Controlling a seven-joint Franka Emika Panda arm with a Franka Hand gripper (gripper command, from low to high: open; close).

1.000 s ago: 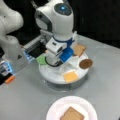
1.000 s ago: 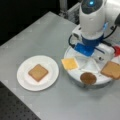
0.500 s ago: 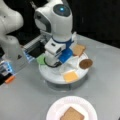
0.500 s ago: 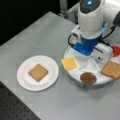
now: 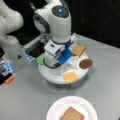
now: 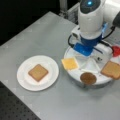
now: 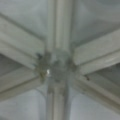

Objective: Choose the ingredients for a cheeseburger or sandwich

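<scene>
**A:** Where did the work stand?

**B:** One brown toast square [image 6: 38, 72] lay flat in the middle of the white paper plate [image 6: 23, 82], set well apart from the supply so a stack could be built there. I judged it the base of the sandwich; nothing lay on it yet.

**A:** And the other ingredients?

**B:** They sat on the white round divided tray [image 6: 75, 72], one to a compartment, so each could be picked alone. In a front view the yellow-orange cheese square [image 6: 69, 63] lay nearest the plate, the dark brown patty disc [image 6: 88, 78] at the tray's near rim, and a second brown toast square [image 6: 111, 69] toward that view's right. The red round piece [image 6: 116, 50] showed at the right edge; the green round piece [image 5: 41, 59] peeped out beside the arm in a front view.

**A:** The gripper?

**B:** The white Panda arm [image 5: 56, 27] stood over the tray's middle, and its gripper [image 5: 53, 64] hung low there, hidden by the wrist. The wrist view showed only the tray's grey hub and dividers [image 7: 55, 67], close up, with no fingers in sight. I could not tell whether the jaws were apart or together, and saw nothing held.
</scene>
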